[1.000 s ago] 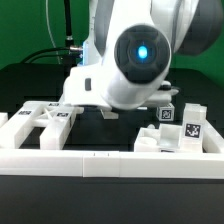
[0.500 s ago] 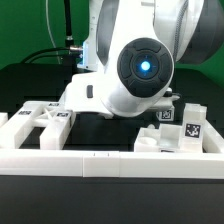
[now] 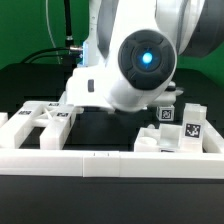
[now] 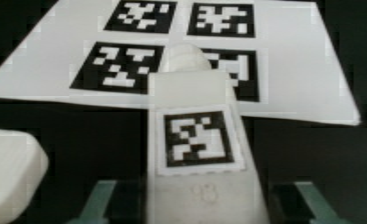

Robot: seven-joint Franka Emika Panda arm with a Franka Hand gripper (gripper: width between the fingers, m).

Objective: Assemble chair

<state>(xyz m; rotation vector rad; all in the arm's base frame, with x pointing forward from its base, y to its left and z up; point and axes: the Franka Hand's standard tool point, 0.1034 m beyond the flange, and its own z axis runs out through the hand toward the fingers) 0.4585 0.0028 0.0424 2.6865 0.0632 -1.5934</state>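
The white chair bar point(image 4: 198, 140), tag on its upper face, lies with its far end over the marker board point(image 4: 64, 70). It looks to be stiff, light, smooth plastic, best pinched across its narrow sides. The fingers point(image 4: 105, 202) are closed on it, with one on each side.

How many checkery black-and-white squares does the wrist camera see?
5. Four sit in two rows on the marker board, one partly covered by the white chair piece; the fifth is on that piece. More may be hidden.

exterior: low, close, faces arm point(image 3: 140, 60) over wall point(image 3: 100, 160) | wrist: close above chair piece point(image 4: 194, 140), marker board point(image 4: 55, 70)
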